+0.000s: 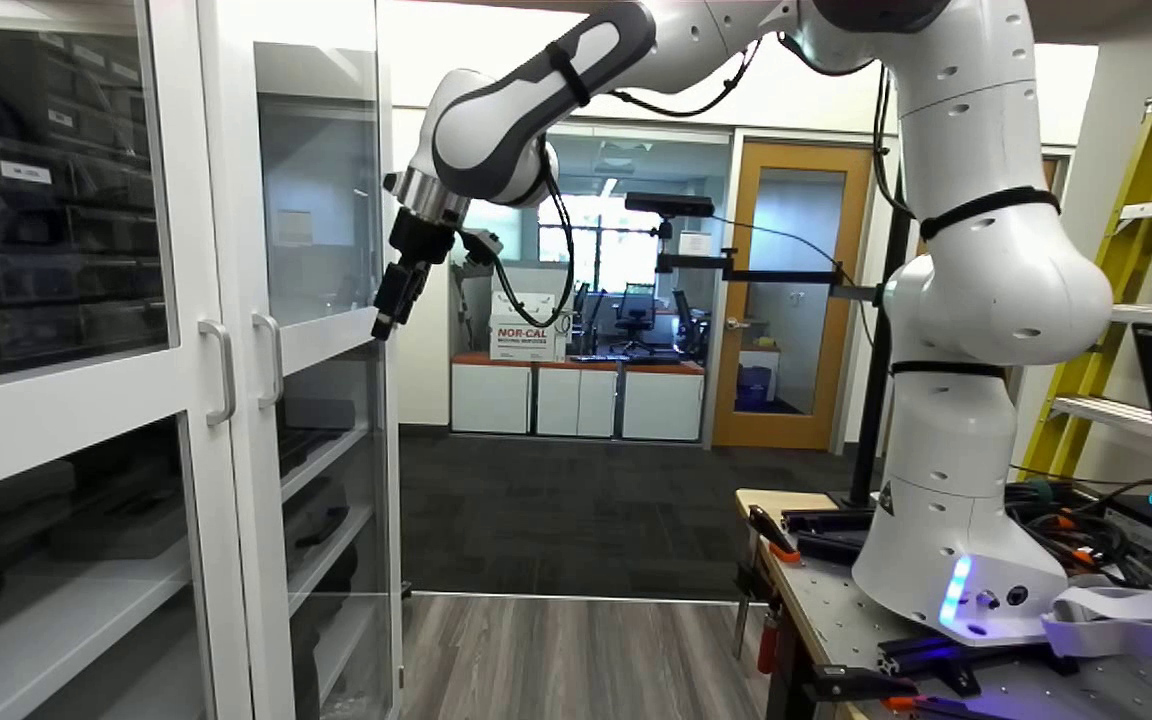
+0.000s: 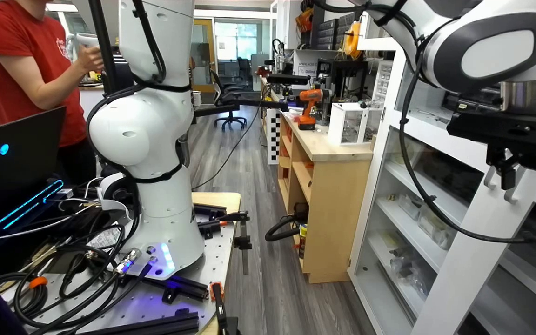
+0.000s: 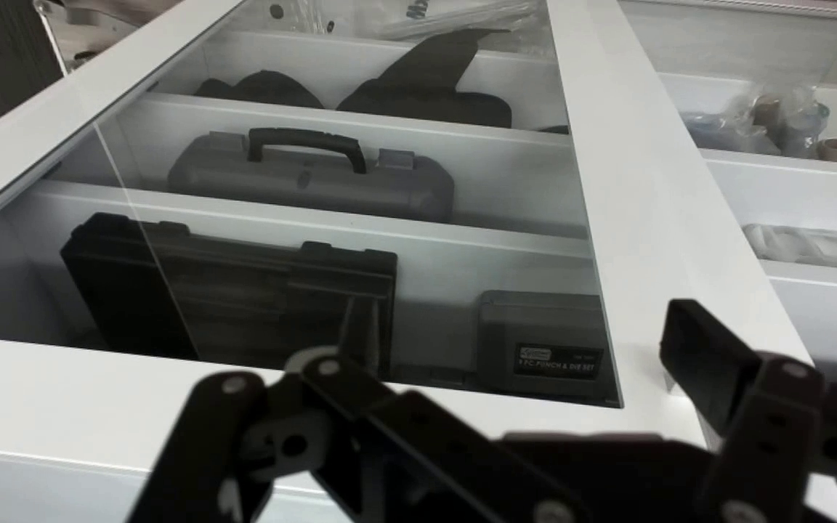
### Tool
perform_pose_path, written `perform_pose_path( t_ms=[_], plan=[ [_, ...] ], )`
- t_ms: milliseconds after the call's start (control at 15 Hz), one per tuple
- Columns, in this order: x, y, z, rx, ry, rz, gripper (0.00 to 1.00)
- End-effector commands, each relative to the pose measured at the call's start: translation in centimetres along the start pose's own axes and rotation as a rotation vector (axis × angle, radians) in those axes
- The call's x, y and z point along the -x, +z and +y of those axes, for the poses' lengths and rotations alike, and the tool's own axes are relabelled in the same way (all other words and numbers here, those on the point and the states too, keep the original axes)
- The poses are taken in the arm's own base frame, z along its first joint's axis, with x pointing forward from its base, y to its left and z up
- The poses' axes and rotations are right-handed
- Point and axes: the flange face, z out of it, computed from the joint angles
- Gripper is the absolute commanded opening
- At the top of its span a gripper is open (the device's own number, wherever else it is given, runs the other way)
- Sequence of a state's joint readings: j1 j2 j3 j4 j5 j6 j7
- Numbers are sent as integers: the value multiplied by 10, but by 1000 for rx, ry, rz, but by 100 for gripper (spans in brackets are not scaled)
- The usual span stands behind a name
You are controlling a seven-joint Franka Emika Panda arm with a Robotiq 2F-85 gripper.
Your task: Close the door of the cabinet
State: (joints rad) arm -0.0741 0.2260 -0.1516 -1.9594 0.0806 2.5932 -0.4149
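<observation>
The cabinet (image 1: 216, 590) has two white-framed glass doors, and it stands at the left in an exterior view. Its door nearer the gripper (image 1: 321, 335) and its other door (image 1: 46, 425) look flush at the seam; a small gap cannot be ruled out. Metal handles (image 1: 268, 360) sit beside the seam and show in an exterior view (image 2: 513, 186) behind the fingers. My gripper (image 1: 388, 318) hangs in front of the doors, near handle height. In the wrist view my gripper (image 3: 522, 334) is open and empty over the white frame. Contact with the door cannot be told.
Tool cases (image 3: 273, 283) lie on the shelves behind glass. A wooden workbench (image 2: 338, 214) stands beside the cabinet, with an orange drill (image 2: 310, 109) on it. My arm's base table (image 1: 816, 620) holds cables and clamps. A person in red (image 2: 30, 74) stands behind the robot.
</observation>
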Motion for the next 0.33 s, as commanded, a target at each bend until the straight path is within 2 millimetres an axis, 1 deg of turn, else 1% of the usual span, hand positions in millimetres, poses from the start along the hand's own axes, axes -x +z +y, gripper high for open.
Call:
perform_pose_path(
  t_ms=[0,267],
  plan=[
    [1,-5,-1,0,4,-4,100],
    [4,-5,-1,-3,5,-10,100]
  ],
)
